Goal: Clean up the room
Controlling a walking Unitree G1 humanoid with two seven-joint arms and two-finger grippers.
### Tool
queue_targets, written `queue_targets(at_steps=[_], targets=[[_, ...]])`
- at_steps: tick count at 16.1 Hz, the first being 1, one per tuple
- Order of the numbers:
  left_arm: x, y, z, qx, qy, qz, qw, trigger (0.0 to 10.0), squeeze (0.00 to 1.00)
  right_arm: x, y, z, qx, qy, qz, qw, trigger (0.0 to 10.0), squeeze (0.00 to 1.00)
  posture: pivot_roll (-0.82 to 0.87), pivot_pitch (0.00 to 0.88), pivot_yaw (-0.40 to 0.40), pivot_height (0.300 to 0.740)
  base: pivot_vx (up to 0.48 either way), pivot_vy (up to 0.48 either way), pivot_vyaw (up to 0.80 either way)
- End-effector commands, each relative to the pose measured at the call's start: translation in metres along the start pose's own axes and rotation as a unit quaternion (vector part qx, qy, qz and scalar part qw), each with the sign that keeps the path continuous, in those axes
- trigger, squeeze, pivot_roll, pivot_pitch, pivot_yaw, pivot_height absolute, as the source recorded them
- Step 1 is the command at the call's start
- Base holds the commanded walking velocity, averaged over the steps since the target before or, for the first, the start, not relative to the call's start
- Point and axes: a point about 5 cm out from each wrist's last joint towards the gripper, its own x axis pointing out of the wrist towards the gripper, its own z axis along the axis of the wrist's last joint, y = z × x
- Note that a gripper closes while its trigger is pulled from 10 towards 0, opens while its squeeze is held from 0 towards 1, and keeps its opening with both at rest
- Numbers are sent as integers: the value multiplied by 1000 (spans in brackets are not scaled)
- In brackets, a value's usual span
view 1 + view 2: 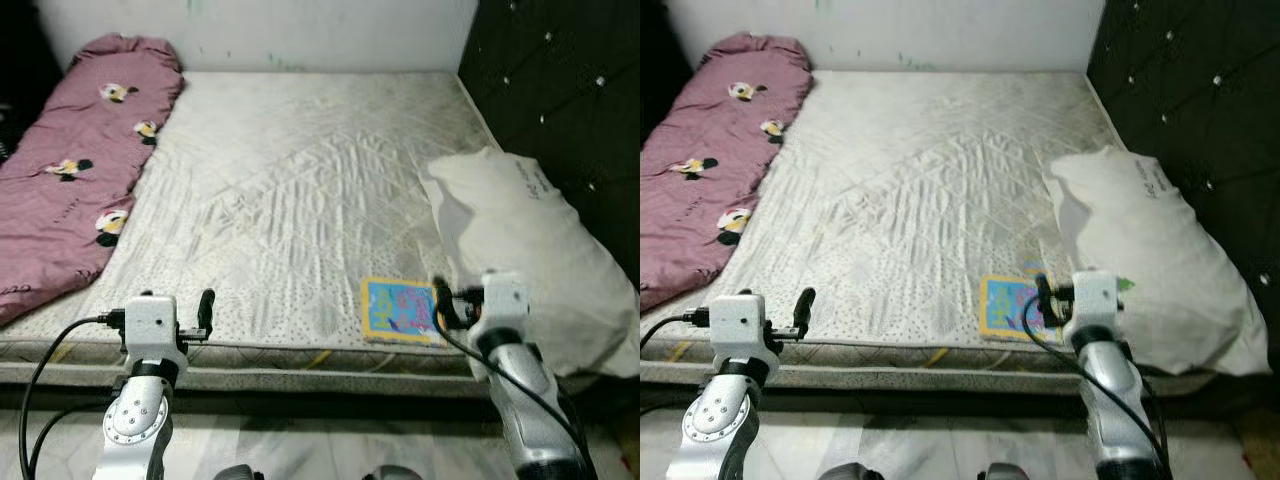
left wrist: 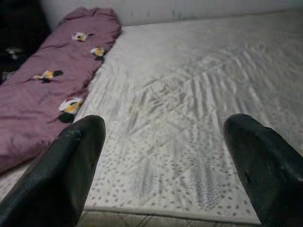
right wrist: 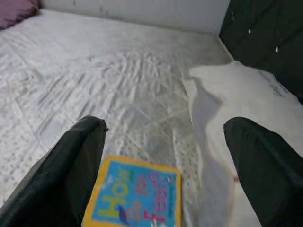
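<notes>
Bare and wrinkled, the mattress (image 1: 300, 190) fills the room between a white far wall and a dark padded headboard (image 1: 560, 90) on the right. From left: a pinkish-purple cartoon-print quilt (image 1: 70, 170) lies along the left edge, the left gripper (image 2: 161, 165) hovers wide open and empty over the near edge, and the right gripper (image 3: 163, 161), also spread and empty, hangs just above a picture book (image 1: 402, 310) beside a white pillow (image 1: 530, 250). Tidying looks barely begun, the book not yet lifted; its cover reads "How Do You Feel?".
</notes>
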Motion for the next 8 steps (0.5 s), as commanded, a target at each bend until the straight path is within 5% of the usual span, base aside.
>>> queue_targets(at_steps=[1,8], targets=[[0,6,-3,2,1,13,1000,10000,0,2,0,5,12,-7,0,1000,10000,0,-76,0,11,740,0,0,0],[12,14,12,26,-17,23,999,10000,0,13,8,12,40,-14,-24,999,10000,0,-50,0,56,740,0,0,0]])
